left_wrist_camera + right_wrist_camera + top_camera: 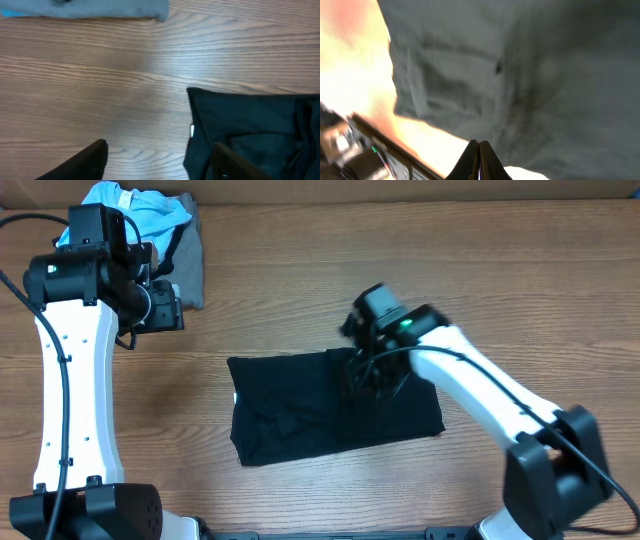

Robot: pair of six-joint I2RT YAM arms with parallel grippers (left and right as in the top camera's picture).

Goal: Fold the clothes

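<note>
Right fingers are pressed together, tips close over the black shirt; I cannot tell whether any cloth is caught between them. From overhead, the right arm reaches in from the near right corner and its fingers sit over the shirt's middle, where the cloth is bunched. The shirt lies as a rough rectangle in the middle of the bench, creased, with a small white tag at its left edge (just a speck from overhead). Left fingers are spread wide with nothing between them, held over bare wood up and left of the shirt, apart from it. Beside them at the far left corner lie a grey shirt and a blue shirt.
</note>
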